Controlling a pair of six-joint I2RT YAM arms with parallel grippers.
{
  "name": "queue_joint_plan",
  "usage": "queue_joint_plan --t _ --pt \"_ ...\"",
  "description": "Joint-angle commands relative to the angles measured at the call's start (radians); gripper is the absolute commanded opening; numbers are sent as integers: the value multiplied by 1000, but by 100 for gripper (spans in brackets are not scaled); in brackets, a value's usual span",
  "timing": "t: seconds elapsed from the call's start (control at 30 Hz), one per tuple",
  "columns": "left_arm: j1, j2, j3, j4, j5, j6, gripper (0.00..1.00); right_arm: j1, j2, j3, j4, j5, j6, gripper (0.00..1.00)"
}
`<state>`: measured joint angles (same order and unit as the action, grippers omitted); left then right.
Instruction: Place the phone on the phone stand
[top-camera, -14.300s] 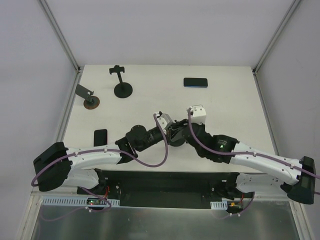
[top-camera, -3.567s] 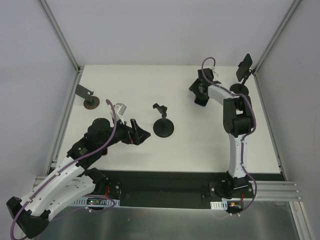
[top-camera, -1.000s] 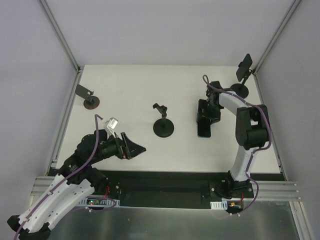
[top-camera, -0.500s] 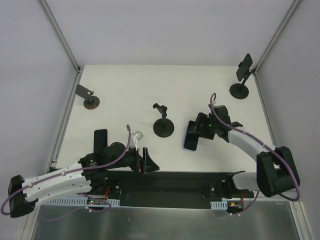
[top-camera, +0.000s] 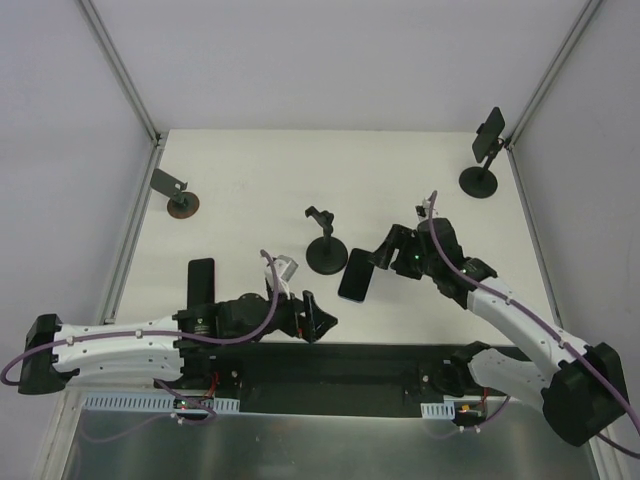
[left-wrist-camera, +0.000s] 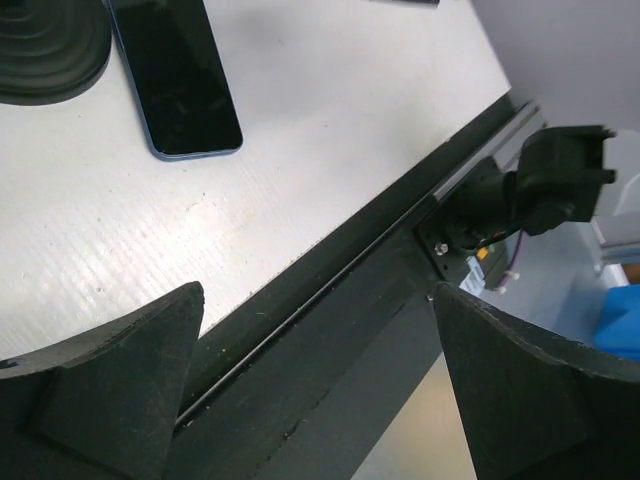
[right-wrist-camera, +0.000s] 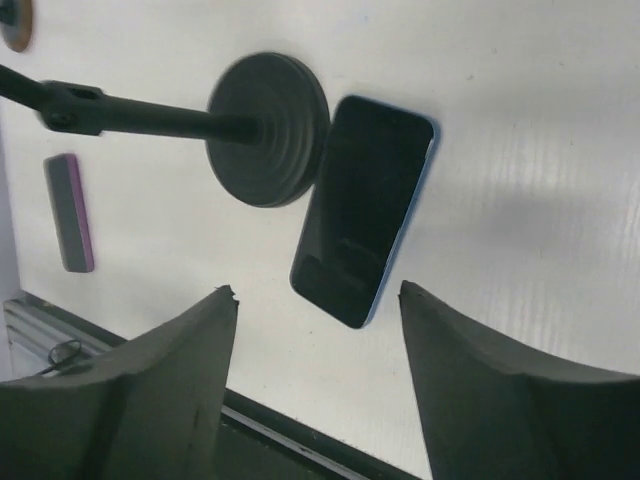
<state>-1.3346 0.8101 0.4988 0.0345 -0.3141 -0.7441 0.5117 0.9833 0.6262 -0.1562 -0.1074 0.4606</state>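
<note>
Right end effector (top-camera: 384, 254): fingers apart, nothing between them, so released. The phone (top-camera: 355, 274) lies flat on the surface (top-camera: 260, 170), just left of it and slightly toward the arm bases. Its long axis runs roughly near-to-far, with the far end tipped toward the right arm. One long edge sits just beside the phone stand (top-camera: 327, 258) base; I can't tell if they touch. Left end effector (top-camera: 320, 318) is also spread wide and empty, at the near edge and farther off. I judge the right arm better placed to pinch across the short width.
</note>
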Motion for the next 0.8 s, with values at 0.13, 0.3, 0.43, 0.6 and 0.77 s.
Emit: queue_joint_plan --t 0.13,0.3,0.43,0.6,0.77 --pt "-3 -322 -187 -8 -108 -136 95 120 294 180 -196 101 39 96" --pt "-3 -405 -201 -74 -112 -152 94 215 527 441 -481 313 60 96" --pt "-3 -414 -207 -91 -102 -158 94 296 698 619 -646 478 116 96" --pt "-3 -394 -181 -125 -74 -155 94 312 761 649 -634 472 229 97" --pt "-3 -385 -178 -127 -49 -155 93 321 767 567 -494 451 274 97"
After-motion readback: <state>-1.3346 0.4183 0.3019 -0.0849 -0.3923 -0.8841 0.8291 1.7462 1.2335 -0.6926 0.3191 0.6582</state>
